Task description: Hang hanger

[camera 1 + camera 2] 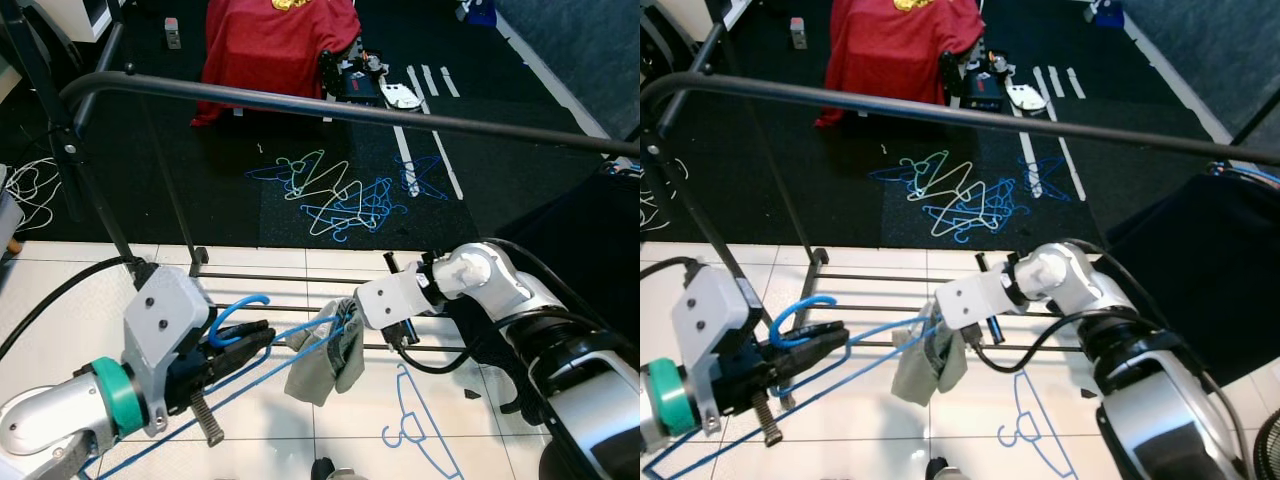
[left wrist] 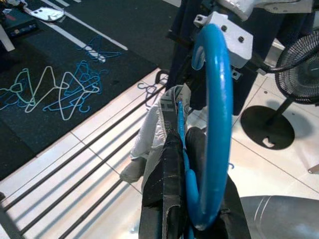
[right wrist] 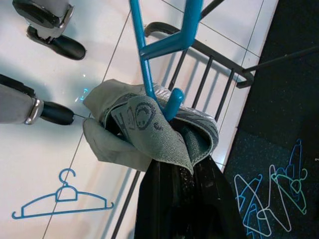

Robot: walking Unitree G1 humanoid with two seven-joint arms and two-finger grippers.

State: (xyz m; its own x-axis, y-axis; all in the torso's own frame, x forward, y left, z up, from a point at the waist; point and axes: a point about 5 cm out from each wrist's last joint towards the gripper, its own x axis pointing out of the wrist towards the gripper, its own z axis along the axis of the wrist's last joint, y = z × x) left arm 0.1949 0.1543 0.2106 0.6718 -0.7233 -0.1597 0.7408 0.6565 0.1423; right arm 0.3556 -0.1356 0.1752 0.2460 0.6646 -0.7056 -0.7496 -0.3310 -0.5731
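Note:
A blue plastic hanger (image 1: 240, 305) runs across in front of me, below the dark clothes rail (image 1: 350, 108). My left gripper (image 1: 255, 340) is shut on the hanger just under its hook (image 2: 214, 124). A grey cloth (image 1: 325, 365) is draped over the hanger's far end. My right gripper (image 1: 350, 320) is shut on that cloth (image 3: 144, 129), where the hanger's arm (image 3: 149, 50) runs into the folds. Its fingertips are hidden by the cloth. The hook is well below the rail and apart from it.
The rack's base bars (image 1: 300, 275) lie on the white tiles beneath the hanger. Another blue hanger (image 1: 420, 425) lies on the floor to the right. A pile of hangers (image 1: 340, 195) is on the dark mat beyond, with a red-covered object (image 1: 275, 40) behind it. A fan (image 2: 299, 64) stands nearby.

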